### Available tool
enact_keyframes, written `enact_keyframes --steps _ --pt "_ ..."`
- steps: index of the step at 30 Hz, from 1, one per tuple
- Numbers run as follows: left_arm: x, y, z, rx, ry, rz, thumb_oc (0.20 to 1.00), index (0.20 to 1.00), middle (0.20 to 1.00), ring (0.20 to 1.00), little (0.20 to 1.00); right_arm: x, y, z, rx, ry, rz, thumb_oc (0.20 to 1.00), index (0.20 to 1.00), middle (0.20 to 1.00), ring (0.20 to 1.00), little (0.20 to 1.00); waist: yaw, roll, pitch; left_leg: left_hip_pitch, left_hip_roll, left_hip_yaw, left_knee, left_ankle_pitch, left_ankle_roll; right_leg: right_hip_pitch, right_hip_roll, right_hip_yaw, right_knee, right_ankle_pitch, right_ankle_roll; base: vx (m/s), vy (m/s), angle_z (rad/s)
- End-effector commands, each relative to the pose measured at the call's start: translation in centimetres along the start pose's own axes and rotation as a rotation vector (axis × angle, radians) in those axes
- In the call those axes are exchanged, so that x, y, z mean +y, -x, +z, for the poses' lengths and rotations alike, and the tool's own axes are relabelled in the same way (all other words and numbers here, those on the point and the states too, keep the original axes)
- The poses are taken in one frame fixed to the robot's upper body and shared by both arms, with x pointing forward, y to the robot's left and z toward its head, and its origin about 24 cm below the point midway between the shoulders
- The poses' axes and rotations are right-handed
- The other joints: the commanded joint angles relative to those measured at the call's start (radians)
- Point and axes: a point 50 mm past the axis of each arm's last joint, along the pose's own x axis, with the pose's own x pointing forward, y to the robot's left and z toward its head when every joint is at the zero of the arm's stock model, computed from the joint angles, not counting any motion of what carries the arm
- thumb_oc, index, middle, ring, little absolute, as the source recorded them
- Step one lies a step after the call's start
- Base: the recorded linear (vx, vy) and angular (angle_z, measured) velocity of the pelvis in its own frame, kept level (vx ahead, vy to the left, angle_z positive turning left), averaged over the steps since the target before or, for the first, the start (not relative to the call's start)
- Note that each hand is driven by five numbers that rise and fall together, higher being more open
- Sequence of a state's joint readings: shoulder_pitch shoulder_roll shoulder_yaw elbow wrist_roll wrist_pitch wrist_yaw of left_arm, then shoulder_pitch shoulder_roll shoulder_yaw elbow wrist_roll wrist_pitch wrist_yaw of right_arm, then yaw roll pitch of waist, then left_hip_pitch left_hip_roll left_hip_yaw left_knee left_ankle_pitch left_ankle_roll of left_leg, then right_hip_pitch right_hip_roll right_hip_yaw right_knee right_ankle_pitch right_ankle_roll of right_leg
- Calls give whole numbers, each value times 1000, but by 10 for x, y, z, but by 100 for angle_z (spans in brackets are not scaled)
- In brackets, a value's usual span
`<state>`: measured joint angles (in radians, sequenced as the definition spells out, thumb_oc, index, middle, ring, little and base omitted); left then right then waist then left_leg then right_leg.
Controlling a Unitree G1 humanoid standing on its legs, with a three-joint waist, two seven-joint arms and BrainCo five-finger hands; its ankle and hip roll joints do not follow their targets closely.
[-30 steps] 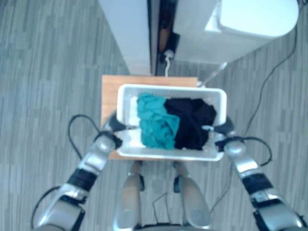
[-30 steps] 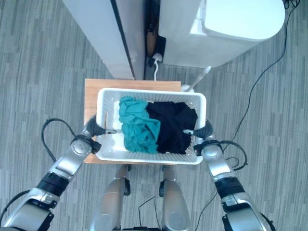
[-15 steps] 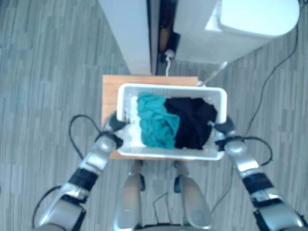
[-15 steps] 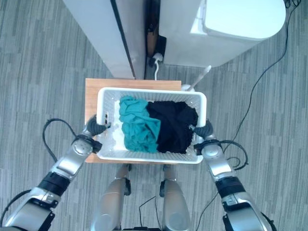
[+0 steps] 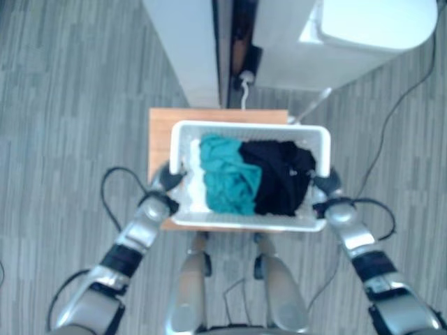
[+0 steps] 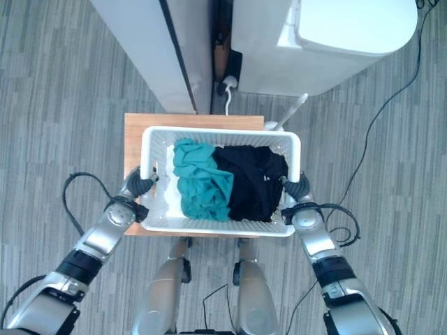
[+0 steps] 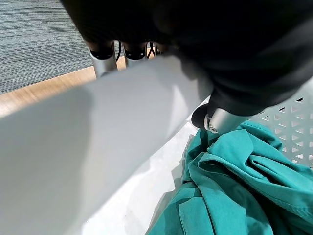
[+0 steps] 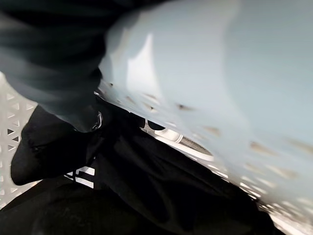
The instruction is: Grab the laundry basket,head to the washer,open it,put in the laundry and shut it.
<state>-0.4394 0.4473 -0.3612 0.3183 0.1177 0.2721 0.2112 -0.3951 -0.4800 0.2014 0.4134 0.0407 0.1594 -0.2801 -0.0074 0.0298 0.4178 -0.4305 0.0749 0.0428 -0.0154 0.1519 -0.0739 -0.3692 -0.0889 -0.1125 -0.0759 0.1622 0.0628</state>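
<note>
The white laundry basket [image 6: 220,229] sits on a small wooden tabletop [image 6: 134,124] between the two hands. The left hand [image 6: 137,187] clasps its left end wall, thumb [image 7: 219,119] hooked inside over the rim. The right hand [image 6: 296,190] grips the opposite end the same way. Inside, a teal garment [image 6: 201,183] lies nearer the left hand, a black garment [image 6: 255,183] nearer the right.

Wooden table [image 6: 134,125] — grey plank floor [image 6: 63,105].
</note>
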Motion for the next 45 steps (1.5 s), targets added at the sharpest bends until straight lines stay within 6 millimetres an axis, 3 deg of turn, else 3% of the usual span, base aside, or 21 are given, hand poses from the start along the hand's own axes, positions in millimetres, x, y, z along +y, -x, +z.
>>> enact_keyframes --steps 1,7,14,17,22,23,28,34,45 --pt "-34 5 41 -194 7 -137 200 200 200 200 200 69 19 38 -181 -12 285 200 200 200 200 200 27 -18 -11 -54 17 -81 65 -71 -10 -82 -79 -13 75 -70 56 0 0 0" --pt "-24 8 46 -233 92 -98 200 200 200 200 200 60 23 47 -241 -21 257 200 200 200 200 200 25 -24 -18 -43 20 -81 69 -77 -11 -68 -78 -13 74 -74 56 0 0 0" --pt "-7 13 42 -246 195 -58 200 200 200 200 200 52 33 44 -248 -87 252 200 200 200 200 200 24 -40 -38 -17 23 -78 74 -90 -12 -35 -74 -15 72 -82 55 29 -2 4" --pt "13 27 33 -285 251 -21 200 200 200 200 200 43 48 26 -226 -101 278 200 200 200 200 200 22 -65 -69 32 36 -79 77 -118 -12 20 -68 -21 72 -99 57 99 -15 5" --pt "28 41 21 -297 218 4 200 200 200 200 200 34 62 12 -200 -127 297 200 200 200 200 200 22 -91 -104 89 45 -79 69 -130 -9 79 -64 -27 66 -108 62 85 -8 5" --pt "39 51 13 -298 179 14 200 200 200 200 200 24 68 7 -200 -125 289 200 200 200 200 200 24 -100 -124 125 55 -76 65 -141 -11 115 -57 -32 64 -119 64 97 -8 1" --pt "56 73 -2 -280 127 9 200 200 200 200 200 8 84 -5 -172 -138 303 200 200 200 200 200 28 -108 -173 211 74 -74 58 -167 -12 192 -44 -41 67 -152 65 127 1 2" --pt "54 81 -20 -203 126 -35 200 200 200 200 200 2 100 -33 -39 -158 335 200 200 200 200 200 31 -108 -244 330 99 -67 58 -200 -15 297 -21 -52 98 -214 57 123 -23 2" --pt "43 86 -33 -137 133 -93 200 200 200 200 200 2 112 -47 27 -174 358 200 200 200 200 200 30 -105 -291 412 141 -75 45 -193 -29 376 28 -58 116 -270 29 69 -70 1"
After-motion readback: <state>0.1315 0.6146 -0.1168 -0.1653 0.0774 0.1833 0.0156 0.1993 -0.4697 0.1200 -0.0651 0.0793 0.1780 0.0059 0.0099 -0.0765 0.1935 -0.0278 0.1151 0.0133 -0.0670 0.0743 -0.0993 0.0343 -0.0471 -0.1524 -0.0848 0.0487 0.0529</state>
